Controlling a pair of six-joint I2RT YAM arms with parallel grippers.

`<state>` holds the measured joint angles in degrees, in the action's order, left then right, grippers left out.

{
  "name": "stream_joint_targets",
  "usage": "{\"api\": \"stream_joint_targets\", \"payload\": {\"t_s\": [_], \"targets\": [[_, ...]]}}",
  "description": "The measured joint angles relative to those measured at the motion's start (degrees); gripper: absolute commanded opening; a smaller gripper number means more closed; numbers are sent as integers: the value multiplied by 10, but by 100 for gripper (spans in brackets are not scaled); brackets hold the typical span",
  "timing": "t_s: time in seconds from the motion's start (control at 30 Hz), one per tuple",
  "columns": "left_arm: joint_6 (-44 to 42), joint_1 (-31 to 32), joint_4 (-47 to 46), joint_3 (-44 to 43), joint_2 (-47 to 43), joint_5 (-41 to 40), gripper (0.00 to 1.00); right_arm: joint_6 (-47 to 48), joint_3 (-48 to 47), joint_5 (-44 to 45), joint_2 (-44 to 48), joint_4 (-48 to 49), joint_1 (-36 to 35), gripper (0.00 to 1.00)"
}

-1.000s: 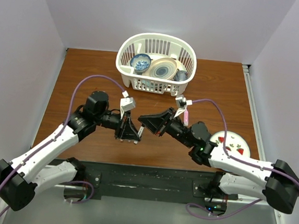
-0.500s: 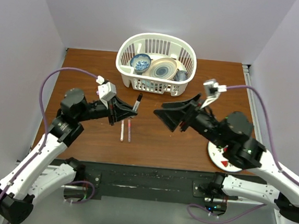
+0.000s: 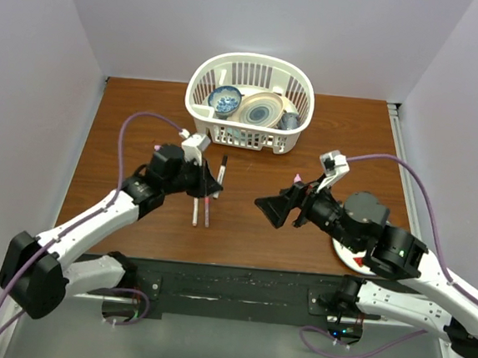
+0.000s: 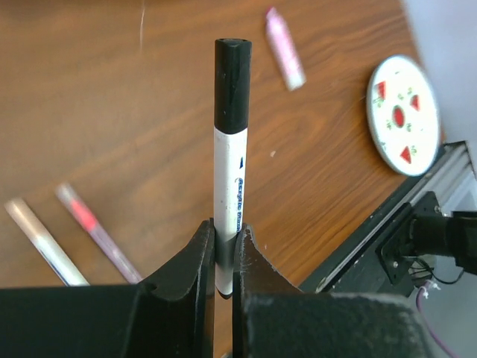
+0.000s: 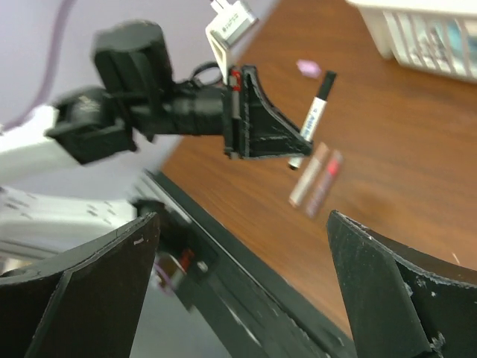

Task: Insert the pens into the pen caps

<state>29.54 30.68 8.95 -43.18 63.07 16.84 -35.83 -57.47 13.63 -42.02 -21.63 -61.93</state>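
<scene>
Pen with the black end [image 4: 229, 171] is clamped near its tail in the left gripper [image 4: 223, 250], just in front of the basket [image 3: 226, 133]. Its long axis runs out past the fingertips, black end toward the basket. The right gripper [image 3: 274, 209], wide open and empty, faces it from the basket's right front, well apart.

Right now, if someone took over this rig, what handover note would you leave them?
Left gripper: shut on the white pen with black end, gripped low on its barrel.
Right gripper: open, empty.
On the table: a whitish pen and a pink-red pen side by side; the lilac-pink highlighter lies apart.
Done: the held pen is capped; cannot tell if any other is.
Left: set down the held pen, cap any pen still uncapped.
</scene>
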Motion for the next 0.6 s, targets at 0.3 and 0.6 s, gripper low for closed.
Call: {"api": "stream_joint_targets", "payload": {"t_s": [0.3,0.6], "targets": [[155,95,15,17,98,-169,0,-43,5,57,17,-160,0,99],[251,160,11,19,174,-257,7,-73,39,97,81,-212,0,99]]}}
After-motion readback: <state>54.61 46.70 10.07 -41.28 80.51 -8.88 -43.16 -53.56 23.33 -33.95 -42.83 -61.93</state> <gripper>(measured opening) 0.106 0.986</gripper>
